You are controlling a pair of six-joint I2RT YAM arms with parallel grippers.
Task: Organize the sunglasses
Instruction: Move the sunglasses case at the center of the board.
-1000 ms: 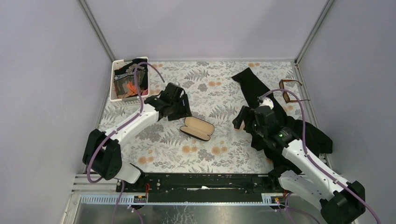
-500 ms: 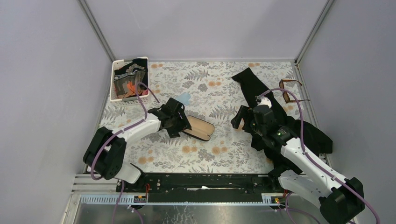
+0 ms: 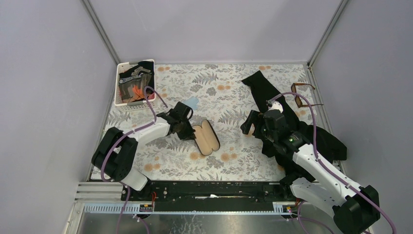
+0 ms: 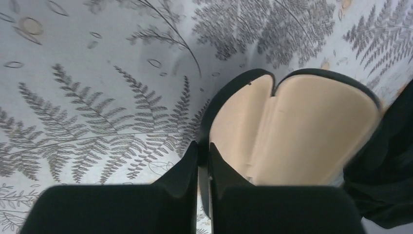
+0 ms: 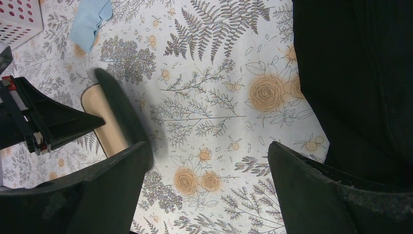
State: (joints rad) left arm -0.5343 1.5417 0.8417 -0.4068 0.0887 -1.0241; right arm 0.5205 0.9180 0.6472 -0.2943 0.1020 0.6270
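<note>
Top external view first: your left pincer (image 3: 189, 130) sits low on the table (image 3: 229, 83), right at the far-left end of the glasses case (image 3: 205, 139). The case lies open near the middle of the table, both tan-lined halves facing up. From the left wrist camera you can see it better: the two dark fingers (image 4: 187, 168) are nearly together, with the case's (image 4: 297, 131) black rim running down into the narrow gap between them. So that pincer is clenched on the edge of the case.

Over to your right arm. The right pincer (image 3: 249, 124) hangs above the table just beside the black garment (image 3: 272, 97), and its wrist camera shows the pincer (image 5: 208, 148) released, fingers spread wide with nothing between them but the fern-and-flower tablecloth. The open case (image 5: 104, 122) shows at the left of that view, a little blurred.

Now the sunglasses (image 3: 302, 95): they lie at the far right of the table, close to the right wall, just past the edge of the black garment. Amber frame, dark lenses, arms unfolded. Neither pincer is near them; they are well apart from the case too.

A blue cloth (image 3: 191, 103) lies just beyond your left pincer, and a white basket (image 3: 118, 90) holding dark items stands in the far left corner.
</note>
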